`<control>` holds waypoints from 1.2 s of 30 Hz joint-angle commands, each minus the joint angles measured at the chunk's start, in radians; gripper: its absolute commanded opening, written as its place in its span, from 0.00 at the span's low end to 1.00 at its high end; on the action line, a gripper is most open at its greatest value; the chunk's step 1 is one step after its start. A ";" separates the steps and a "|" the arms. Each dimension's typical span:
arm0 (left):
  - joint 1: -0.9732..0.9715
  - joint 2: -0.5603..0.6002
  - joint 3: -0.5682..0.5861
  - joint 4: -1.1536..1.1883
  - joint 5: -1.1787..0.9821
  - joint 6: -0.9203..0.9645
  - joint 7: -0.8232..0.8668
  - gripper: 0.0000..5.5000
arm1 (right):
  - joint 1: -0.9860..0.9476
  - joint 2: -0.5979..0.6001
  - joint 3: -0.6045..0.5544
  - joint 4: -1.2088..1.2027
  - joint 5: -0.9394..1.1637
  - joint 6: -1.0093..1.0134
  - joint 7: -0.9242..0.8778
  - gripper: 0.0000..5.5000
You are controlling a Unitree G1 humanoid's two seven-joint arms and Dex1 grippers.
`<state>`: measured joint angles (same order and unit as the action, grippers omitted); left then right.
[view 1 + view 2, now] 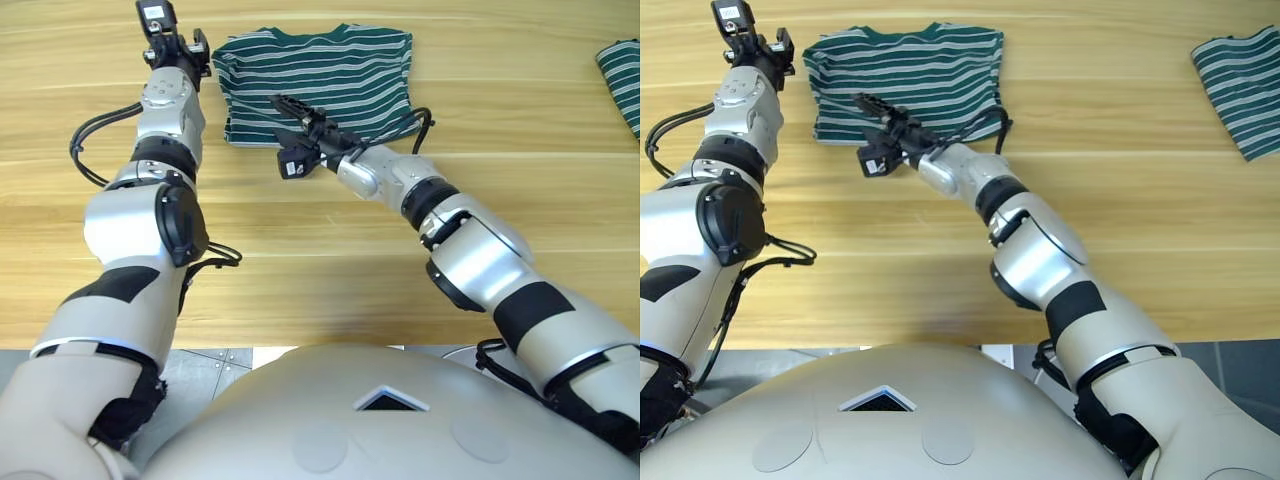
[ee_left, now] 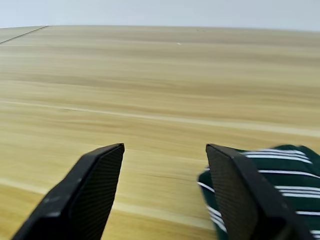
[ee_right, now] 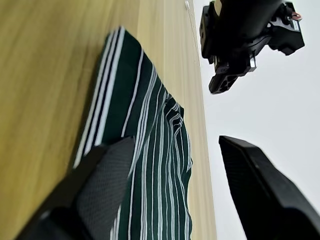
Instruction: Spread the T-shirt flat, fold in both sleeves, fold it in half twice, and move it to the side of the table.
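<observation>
The left jaws gape open and empty just beside the far left corner of the T-shirt (image 1: 330,70), which lies as a compact rectangle on the far middle of the surface (image 1: 500,220). The right jaws, also open and empty, hover at its near left corner. A halving fold seems in hand: both should pinch those corners and carry them rightward. Another striped garment (image 1: 622,80) lies far right.

Right gripper (image 3: 172,144) over T-shirt (image 3: 145,125).
Fingers (image 3: 100,190) spread, one above the striped cloth; table (image 3: 50,60) beneath; left gripper (image 3: 245,45) beyond.
</observation>
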<state>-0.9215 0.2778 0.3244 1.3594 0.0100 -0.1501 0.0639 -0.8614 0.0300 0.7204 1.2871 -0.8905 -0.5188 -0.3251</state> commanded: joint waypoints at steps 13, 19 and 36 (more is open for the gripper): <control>0.143 0.061 0.058 -0.037 -0.060 -0.252 -0.022 0.55 | -0.075 -0.325 0.046 -0.147 -0.037 -0.158 0.005 0.57; 0.160 0.022 0.028 -0.043 -0.048 -0.286 -0.023 0.55 | -0.099 -0.288 0.070 -0.110 -0.061 -0.126 0.039 0.57; 0.152 -0.056 -0.059 -0.068 -0.013 -0.379 -0.039 0.55 | -0.031 -0.148 0.161 0.053 -0.115 0.003 0.045 0.57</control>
<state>-0.7732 0.2247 0.2801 1.3001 -0.0081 -0.5206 0.0346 -0.9405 -0.1092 0.8452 1.3392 -0.9726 -0.4845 -0.2770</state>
